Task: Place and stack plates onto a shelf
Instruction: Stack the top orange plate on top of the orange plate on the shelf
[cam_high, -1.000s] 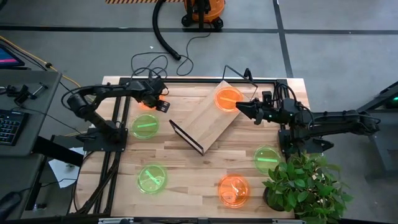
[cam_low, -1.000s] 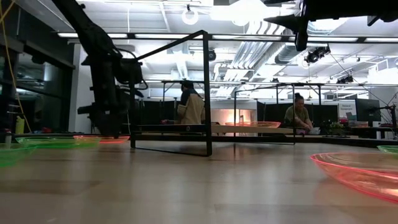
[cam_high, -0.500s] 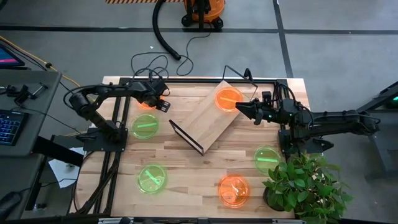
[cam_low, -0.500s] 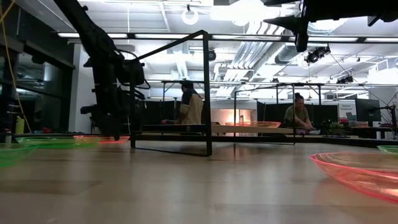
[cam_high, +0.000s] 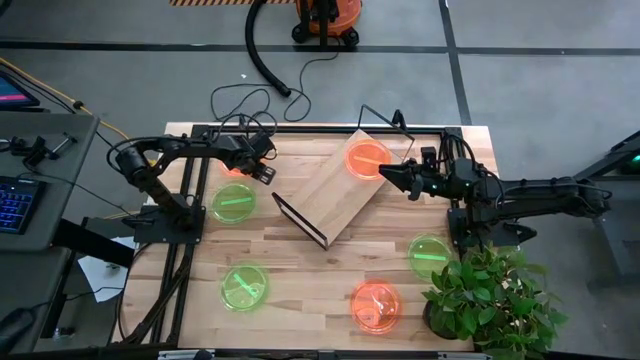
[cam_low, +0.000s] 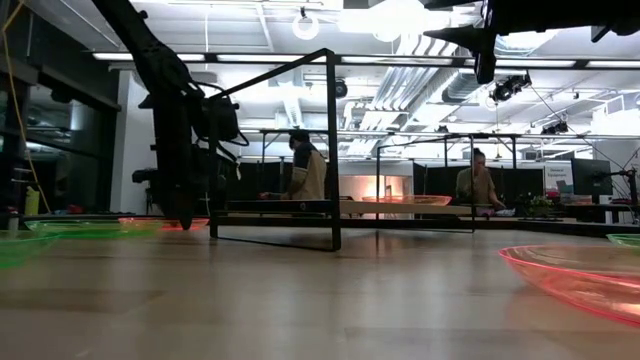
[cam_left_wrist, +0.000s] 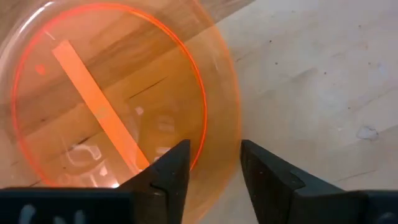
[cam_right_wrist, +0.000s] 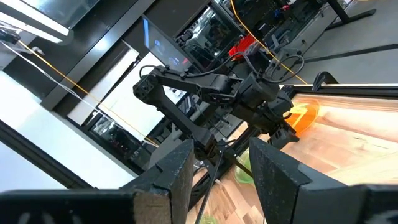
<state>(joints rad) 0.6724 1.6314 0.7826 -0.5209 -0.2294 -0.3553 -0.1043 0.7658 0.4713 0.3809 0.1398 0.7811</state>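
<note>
A neon orange translucent plastic plate (cam_high: 366, 159) lies on the far end of the rectangular light-wood shelf board (cam_high: 335, 190), which sits aslant on its thin black wire frame in the middle of the butcher-block tabletop (cam_high: 310, 275). The right gripper (cam_high: 382, 174), fingers parted and empty, hangs in the air just beside that plate's edge.

At the far left corner, a second orange plate (cam_left_wrist: 118, 106) rests flat on the tabletop. The left gripper (cam_high: 262, 170) is low over it, its two dark fingers (cam_left_wrist: 171, 174) slightly apart and straddling the plate's rim; whether they touch it cannot be told.

Two neon green plates lie on the left side of the tabletop, one (cam_high: 233, 204) near the left arm and another (cam_high: 243, 286) toward the near edge. A third orange plate (cam_high: 375, 305) lies near the front edge, right of centre, and a third green plate (cam_high: 428, 253) lies on the right, beside a leafy potted plant (cam_high: 490, 300).

Beyond the table, in the level view, two people (cam_low: 308, 172) are seen at a long bench.
</note>
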